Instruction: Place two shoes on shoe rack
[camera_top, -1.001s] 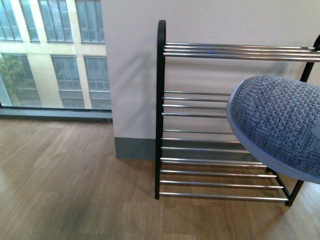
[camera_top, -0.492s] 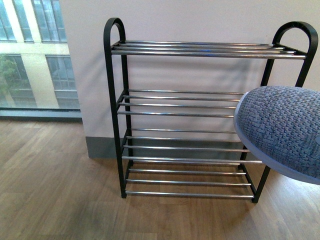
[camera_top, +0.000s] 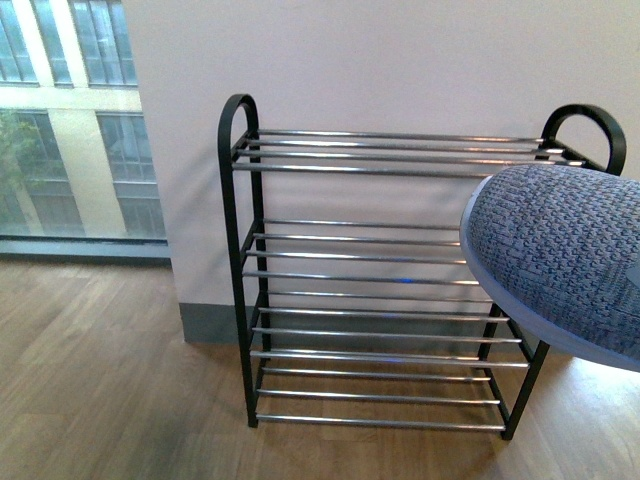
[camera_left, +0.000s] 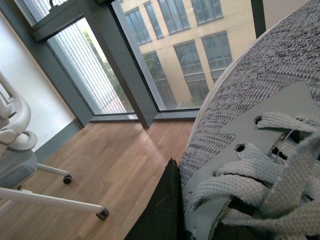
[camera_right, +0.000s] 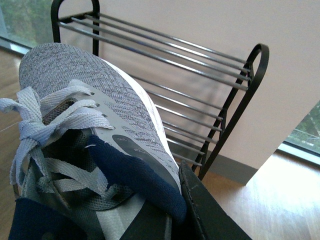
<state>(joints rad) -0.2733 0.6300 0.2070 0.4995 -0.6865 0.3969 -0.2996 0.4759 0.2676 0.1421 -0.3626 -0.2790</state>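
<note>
- Right fingers (camera_right: 202, 212) are clamping the grey sneaker (camera_right: 100, 95) at its navy collar, aloft before the shoe rack (camera_top: 400, 155).
- Left fingers (camera_left: 167, 200) are holding the second grey sneaker (camera_left: 250, 100) above the wooden floor (camera_left: 115, 160).
- The rack is standing against the wall (camera_top: 400, 60).

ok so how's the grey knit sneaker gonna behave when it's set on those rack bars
The grey knit sneaker probably feels light, its knit upper soft enough to give under a squeeze. The loose laces will likely flop and could snag. On the shoe rack, the thin round bars may let it rock or slip.
</note>
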